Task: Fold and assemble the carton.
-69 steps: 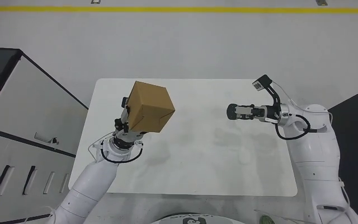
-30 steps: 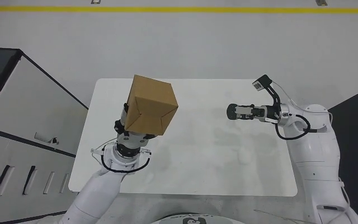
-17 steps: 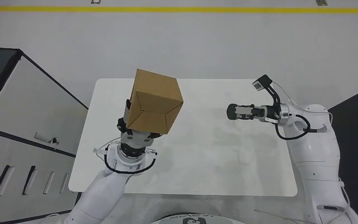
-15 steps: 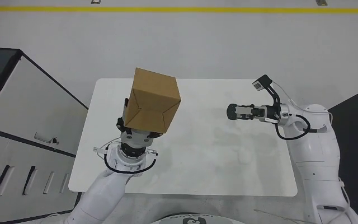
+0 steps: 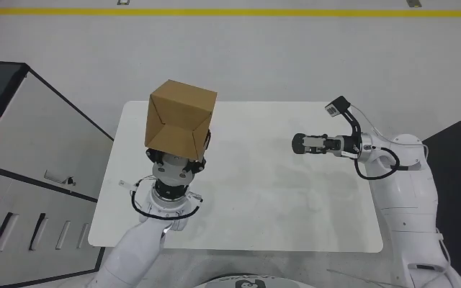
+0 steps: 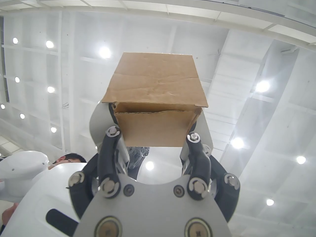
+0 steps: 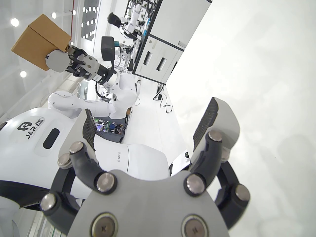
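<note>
Left gripper (image 5: pixel 176 163) clamped the brown carton (image 5: pixel 180 119) by one end, tilted, high above the table's (image 5: pixel 288 216) left side | right gripper (image 7: pixel 148 124) hung wide open, empty, well apart | Risk: the one-ended grip could slip and drop the box, or crush its folded flaps.

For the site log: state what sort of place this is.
Probably a robotics lab in an industrial hall: a yellow floor line, grey cabinets beside the white worktable, and a high beamed ceiling.
</note>
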You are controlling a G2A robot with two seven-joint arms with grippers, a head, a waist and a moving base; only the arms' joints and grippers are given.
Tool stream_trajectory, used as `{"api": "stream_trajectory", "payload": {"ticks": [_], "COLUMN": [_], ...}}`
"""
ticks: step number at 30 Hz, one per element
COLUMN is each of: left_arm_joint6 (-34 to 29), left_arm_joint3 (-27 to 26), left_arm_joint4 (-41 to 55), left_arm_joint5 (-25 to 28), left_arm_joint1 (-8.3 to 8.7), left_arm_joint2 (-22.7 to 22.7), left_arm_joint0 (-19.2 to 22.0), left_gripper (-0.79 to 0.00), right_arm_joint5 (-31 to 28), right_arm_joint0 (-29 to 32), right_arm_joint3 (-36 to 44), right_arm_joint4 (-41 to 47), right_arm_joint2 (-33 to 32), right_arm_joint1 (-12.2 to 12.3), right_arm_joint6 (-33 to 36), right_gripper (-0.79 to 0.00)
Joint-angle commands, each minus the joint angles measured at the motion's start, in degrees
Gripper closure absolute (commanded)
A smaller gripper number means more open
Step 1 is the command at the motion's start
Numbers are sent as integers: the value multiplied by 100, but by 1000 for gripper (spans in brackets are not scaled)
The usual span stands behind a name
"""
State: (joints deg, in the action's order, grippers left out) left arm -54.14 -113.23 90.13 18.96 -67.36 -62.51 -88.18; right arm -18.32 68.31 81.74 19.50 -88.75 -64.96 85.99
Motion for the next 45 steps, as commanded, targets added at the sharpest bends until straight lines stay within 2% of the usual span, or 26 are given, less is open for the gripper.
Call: {"api": "stream_trajectory", "payload": {"ticks": [1,6,12,22,26,34,40,45], "left_arm_joint6": [-68,-150,-47,-55,-725,-1020,-1042,-446], "left_arm_joint3": [16,122,131,-6,66,330,365,171], "left_arm_joint4": [-202,-1528,-2660,-2885,-2758,-2407,-2414,-3120], "left_arm_joint5": [104,540,697,740,722,834,876,1080], "left_arm_joint1": [-13,-4,6,-6,-23,-95,-121,-102], "left_arm_joint2": [-52,-271,-420,-404,-340,-199,-277,-646], "left_arm_joint0": [-2,22,-5,41,177,266,283,185], "left_gripper": [0,0,0,0,0,0,0,0], "right_arm_joint5": [0,0,0,0,0,0,0,0], "right_arm_joint0": [0,0,0,0,0,0,0,0], "right_arm_joint3": [0,0,0,0,0,0,0,0], "right_arm_joint4": [0,0,0,0,0,0,0,0], "right_arm_joint2": [0,0,0,0,0,0,0,0], "right_arm_joint1": [0,0,0,0,0,0,0,0], "right_arm_joint6": [0,0,0,0,0,0,0,0], "right_gripper": [-785,-785,-785,-785,-785,-785,-785,-785]}}
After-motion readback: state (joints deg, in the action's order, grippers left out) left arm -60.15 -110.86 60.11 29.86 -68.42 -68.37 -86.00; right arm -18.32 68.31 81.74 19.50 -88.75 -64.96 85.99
